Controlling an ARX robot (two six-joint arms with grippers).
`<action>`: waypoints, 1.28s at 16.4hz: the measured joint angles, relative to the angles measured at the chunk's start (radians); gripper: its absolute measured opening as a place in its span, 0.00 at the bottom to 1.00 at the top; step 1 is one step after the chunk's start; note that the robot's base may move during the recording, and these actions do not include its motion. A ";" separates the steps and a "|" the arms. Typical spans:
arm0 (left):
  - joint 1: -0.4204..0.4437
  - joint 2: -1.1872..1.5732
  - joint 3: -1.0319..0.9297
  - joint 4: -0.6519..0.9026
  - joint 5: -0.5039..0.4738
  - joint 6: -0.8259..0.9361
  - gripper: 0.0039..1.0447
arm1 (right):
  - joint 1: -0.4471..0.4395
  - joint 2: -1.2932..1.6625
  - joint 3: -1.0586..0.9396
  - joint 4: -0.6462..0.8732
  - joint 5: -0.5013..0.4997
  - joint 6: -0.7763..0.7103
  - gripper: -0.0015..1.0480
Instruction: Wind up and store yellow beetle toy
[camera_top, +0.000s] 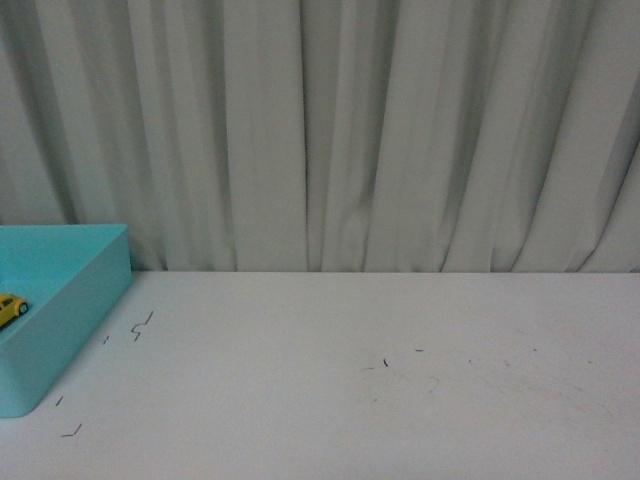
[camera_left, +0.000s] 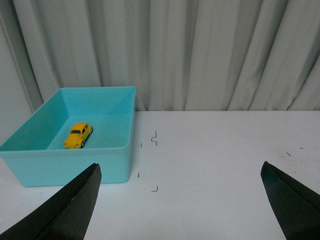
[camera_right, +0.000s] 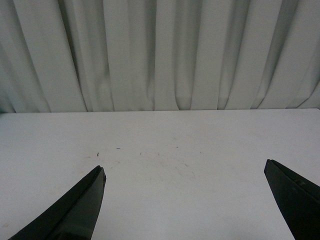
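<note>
The yellow beetle toy (camera_left: 78, 135) sits on its wheels on the floor of a turquoise bin (camera_left: 70, 167). In the front view the toy (camera_top: 10, 308) shows at the far left edge inside the same bin (camera_top: 75, 310). My left gripper (camera_left: 180, 172) is open and empty, back from the bin, over the white table. My right gripper (camera_right: 184, 172) is open and empty over bare table, with no toy in its view. Neither arm shows in the front view.
The white table (camera_top: 380, 390) carries small black corner marks (camera_top: 140, 328) beside the bin and faint scuffs (camera_top: 400, 365) in the middle. A pleated white curtain (camera_top: 380, 130) hangs behind the table's far edge.
</note>
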 joint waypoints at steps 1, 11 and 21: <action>0.000 0.000 0.000 0.000 0.000 0.000 0.94 | 0.000 0.000 0.000 0.000 0.000 0.000 0.94; 0.000 0.000 0.000 0.000 0.000 0.000 0.94 | 0.000 0.000 0.000 0.000 0.000 0.000 0.94; 0.000 0.000 0.000 0.000 0.000 0.000 0.94 | 0.000 0.000 0.000 0.000 0.000 0.000 0.94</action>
